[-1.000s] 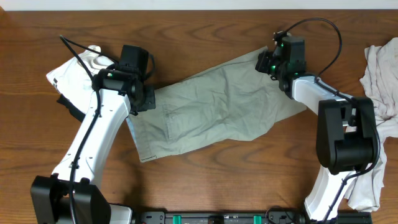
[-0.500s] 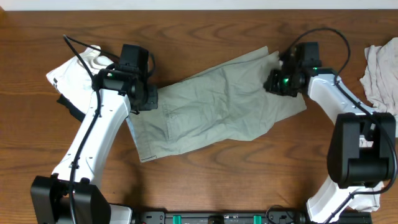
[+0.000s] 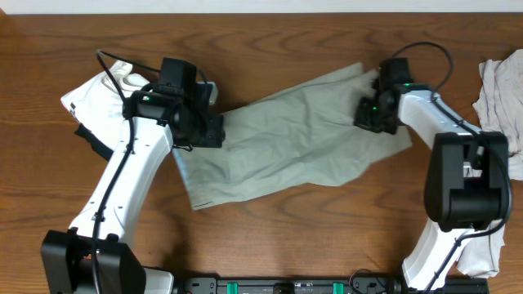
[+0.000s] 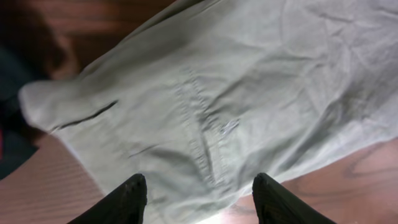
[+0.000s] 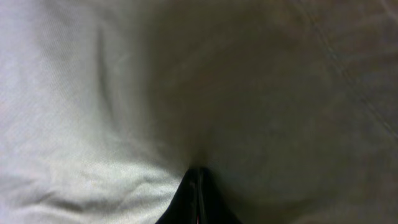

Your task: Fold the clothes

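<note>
Two arms, same build. Left arm [image 3: 139, 171]: white rounded links, blk joint housings, boxy blk wrist block [image 3: 176, 80] w/ a small green light. A thin blk cable [image 3: 110, 65] runs along the white link. Blk base [image 3: 82, 265] at the bottom edge. Right arm [image 3: 425, 110]: white links too, a big rounded blk housing [image 3: 462, 180] mid-arm, green lights on its blk wrist [image 3: 377, 106], and a blk cable loop [image 3: 425, 46]. Left gripper [image 4: 200, 199] has matte blk fingers [image 4: 129, 200], tapered w/ blunt tips. Right gripper [image 5: 198, 199] is blk too, w/ a faint red streak at the seam.
</note>
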You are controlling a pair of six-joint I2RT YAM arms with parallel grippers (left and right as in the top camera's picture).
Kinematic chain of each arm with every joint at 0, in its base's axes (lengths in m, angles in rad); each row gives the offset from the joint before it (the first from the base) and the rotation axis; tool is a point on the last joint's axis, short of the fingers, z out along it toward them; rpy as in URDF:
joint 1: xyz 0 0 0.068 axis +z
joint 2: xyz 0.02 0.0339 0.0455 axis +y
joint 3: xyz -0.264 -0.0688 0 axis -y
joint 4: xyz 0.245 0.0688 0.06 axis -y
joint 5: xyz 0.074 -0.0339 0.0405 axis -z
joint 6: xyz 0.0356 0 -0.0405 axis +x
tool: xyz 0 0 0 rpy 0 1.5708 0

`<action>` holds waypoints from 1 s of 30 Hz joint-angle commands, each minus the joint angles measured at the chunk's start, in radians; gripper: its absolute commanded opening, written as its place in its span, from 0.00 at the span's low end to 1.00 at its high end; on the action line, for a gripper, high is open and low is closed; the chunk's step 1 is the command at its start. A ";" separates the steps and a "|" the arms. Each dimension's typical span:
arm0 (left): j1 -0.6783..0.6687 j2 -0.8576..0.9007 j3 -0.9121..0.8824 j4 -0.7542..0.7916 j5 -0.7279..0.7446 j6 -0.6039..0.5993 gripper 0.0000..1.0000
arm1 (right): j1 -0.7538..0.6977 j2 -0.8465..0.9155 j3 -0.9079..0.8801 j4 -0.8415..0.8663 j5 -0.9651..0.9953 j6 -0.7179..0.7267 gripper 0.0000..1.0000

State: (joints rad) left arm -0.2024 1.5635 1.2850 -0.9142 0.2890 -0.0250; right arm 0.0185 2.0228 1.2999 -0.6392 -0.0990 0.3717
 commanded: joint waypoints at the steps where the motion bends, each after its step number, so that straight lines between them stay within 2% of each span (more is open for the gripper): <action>1: -0.050 0.013 -0.005 0.015 0.031 0.068 0.58 | -0.100 0.064 -0.066 -0.062 0.218 0.050 0.01; 4: -0.097 0.037 -0.005 0.061 -0.049 0.069 0.58 | -0.130 0.035 -0.066 -0.089 0.138 0.045 0.01; 8: -0.142 0.107 -0.005 0.147 -0.069 0.070 0.57 | -0.129 -0.011 -0.066 -0.096 0.068 -0.003 0.01; 10: -0.153 0.164 -0.005 0.188 -0.110 0.068 0.49 | -0.127 -0.035 -0.066 -0.106 0.068 -0.003 0.01; 15: -0.141 0.298 -0.005 0.271 -0.287 -0.032 0.12 | -0.131 -0.069 -0.066 -0.126 0.069 -0.003 0.01; 17: -0.127 0.336 -0.005 0.288 -0.337 -0.080 0.06 | -0.134 -0.071 -0.066 -0.140 0.069 -0.003 0.01; 23: -0.078 0.404 -0.005 0.319 -0.423 -0.111 0.06 | -0.144 -0.071 -0.066 -0.171 0.094 -0.011 0.01; 30: -0.009 0.396 0.019 0.300 -0.459 -0.111 0.07 | -0.155 -0.073 -0.060 -0.174 0.097 -0.014 0.01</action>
State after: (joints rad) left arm -0.2459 1.9617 1.2850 -0.5983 -0.1123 -0.1173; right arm -0.1120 1.9648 1.2518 -0.8116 -0.0402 0.3733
